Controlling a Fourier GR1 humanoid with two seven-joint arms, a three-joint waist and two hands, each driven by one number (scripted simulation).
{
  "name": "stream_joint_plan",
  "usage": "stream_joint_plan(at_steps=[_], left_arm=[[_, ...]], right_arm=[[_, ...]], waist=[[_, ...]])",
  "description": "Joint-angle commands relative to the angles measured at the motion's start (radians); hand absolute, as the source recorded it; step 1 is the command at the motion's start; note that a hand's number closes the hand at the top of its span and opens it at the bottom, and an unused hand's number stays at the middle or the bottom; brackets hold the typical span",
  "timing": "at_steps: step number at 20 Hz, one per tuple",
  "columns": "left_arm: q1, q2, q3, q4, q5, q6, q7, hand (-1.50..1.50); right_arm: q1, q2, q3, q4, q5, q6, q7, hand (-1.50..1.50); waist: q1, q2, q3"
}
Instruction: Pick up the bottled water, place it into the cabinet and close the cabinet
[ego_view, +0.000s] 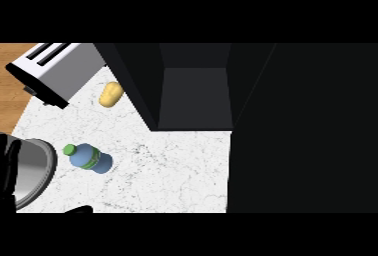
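The bottled water (89, 158), blue with a green cap, lies on the white marble counter (170, 170) at the left, its cap pointing up-left. The dark cabinet (196, 95) stands open at the back middle, with its inside bare. A broad black surface (303, 130) fills the right side beside the opening. A curved grey metal rim shows at the left edge, just left of the bottle and apart from it. My black left hand (7, 145) is cut off by the edge. My right hand does not show.
A silver toaster (55, 70) sits at the back left, partly over the wooden floor (11, 100). A yellow bread roll (111, 94) lies between the toaster and the cabinet. A small black shape (77, 210) pokes in at the lower edge.
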Motion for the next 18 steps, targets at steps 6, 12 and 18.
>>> stream_joint_plan(at_steps=[6,12,18], left_arm=[[-0.021,-0.005,-0.007,0.127,-0.041,0.099,-0.091,-1.50],[0.013,-0.005,0.019,0.294,-0.012,0.132,-0.230,-1.50],[0.009,-0.005,0.083,0.481,0.107,0.064,-0.384,-1.50]], right_arm=[[0.172,0.007,0.035,-0.080,0.028,0.060,-0.100,-1.50],[0.203,0.012,0.094,-0.165,0.078,0.023,-0.054,-1.50],[0.273,-0.024,0.055,-0.204,0.024,0.052,-0.067,-1.50]], waist=[[-0.007,0.001,0.000],[-0.006,0.002,-0.001],[-0.003,0.002,-0.001]])
